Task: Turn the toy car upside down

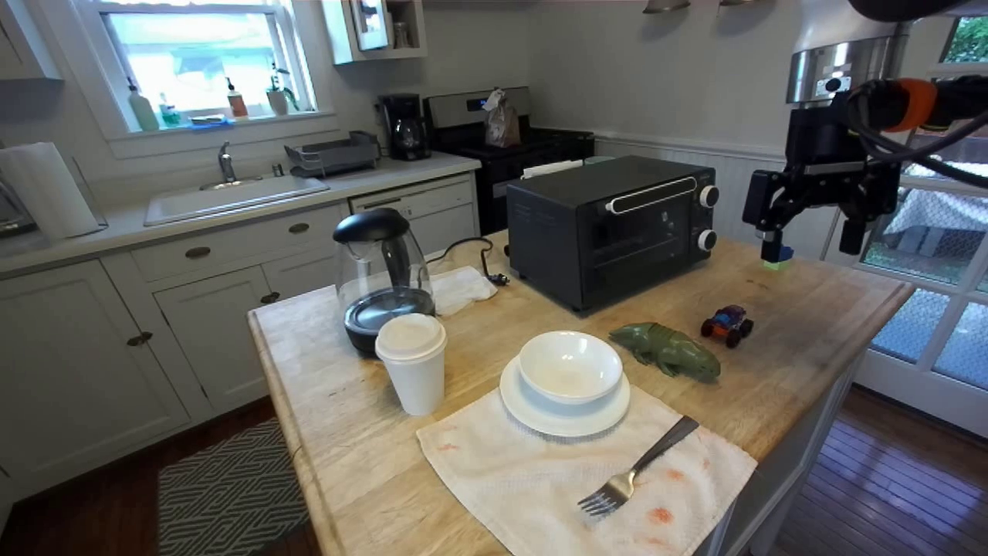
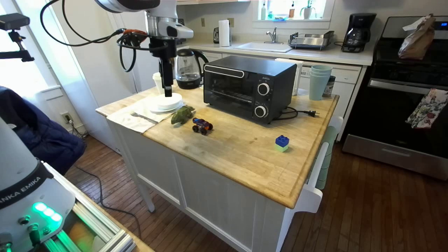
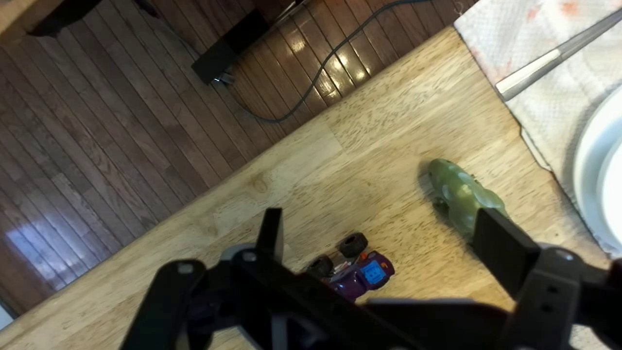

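One cloth [image 2: 126, 119]: left of the lizard [image 2: 182, 114] in an exterior view, near but apart, carrying a fork [image 2: 145, 118] and a bowl [image 2: 167, 103] on its plate [image 1: 565, 421]; little room that way.
End effector [image 2: 168, 92]: hanging well above the lizard, fingers [image 3: 505, 248] spread with nothing pinched; in the wrist view one finger covers part of the lizard, while the car [image 2: 202, 126] shows in the gap, nearer the opposite finger.
Lizard: lying on the table [image 2: 227, 154], between bowl and car; probably the first thing a lowered finger would clip.
Car: just right of the lizard, away from the bowl, wheels down. It lies below the end effector; the sideways offset is hard to judge. Its long axis seems to follow the near edge and slants across the line on which the fingers would close, so a turn looks wanted before a pinch across the sides.
Table: near edge passes lizard and car on the side opposite the oven [image 2: 238, 89]; a careless roll that way might drop the car.
Oven: behind the lizard and rightward; likely limits tilting.
Blocks [image 2: 282, 143]: far right of the lizard; most turning room seems to lie short of them.
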`<action>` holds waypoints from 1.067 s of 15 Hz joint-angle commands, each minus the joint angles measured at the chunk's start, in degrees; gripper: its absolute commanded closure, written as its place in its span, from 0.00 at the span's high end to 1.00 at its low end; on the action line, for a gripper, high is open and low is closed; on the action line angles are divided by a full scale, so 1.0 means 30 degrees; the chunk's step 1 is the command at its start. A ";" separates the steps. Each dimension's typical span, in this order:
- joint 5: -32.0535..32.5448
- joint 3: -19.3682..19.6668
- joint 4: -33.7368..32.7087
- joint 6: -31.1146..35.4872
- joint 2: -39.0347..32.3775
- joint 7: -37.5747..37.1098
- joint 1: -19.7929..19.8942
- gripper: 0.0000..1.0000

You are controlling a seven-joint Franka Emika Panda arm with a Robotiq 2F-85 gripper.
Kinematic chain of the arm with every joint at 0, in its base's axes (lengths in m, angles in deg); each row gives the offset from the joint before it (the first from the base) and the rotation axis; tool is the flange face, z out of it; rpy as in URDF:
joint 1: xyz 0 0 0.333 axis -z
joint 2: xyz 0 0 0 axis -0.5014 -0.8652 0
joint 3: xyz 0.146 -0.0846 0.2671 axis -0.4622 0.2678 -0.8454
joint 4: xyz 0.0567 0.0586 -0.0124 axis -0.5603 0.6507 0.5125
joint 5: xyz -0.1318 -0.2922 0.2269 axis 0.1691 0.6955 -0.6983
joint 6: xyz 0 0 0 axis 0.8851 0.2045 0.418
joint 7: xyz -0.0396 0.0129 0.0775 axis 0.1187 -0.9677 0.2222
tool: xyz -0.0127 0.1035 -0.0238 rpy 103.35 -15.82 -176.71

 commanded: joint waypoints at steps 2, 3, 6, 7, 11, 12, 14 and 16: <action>-0.0036 -0.0126 -0.0023 -0.0016 -0.0009 0.0027 0.0124 1.00; 0.0091 -0.0074 -0.0251 0.0278 -0.0434 -0.0717 0.0321 1.00; -0.0395 0.0362 -0.0912 0.0483 -0.1542 -0.1636 0.0773 1.00; -0.0505 0.0551 -0.1124 0.0495 -0.1932 -0.1721 0.0917 1.00; -0.0509 0.1390 -0.1657 0.1652 -0.3656 -0.1983 0.1457 1.00; -0.0753 0.1603 -0.1774 0.2151 -0.4087 -0.1981 0.1537 1.00; -0.1659 0.1949 -0.2058 0.2669 -0.4879 -0.1873 0.1571 1.00; -0.2796 0.2146 -0.2421 0.2898 -0.5596 -0.1880 0.1543 1.00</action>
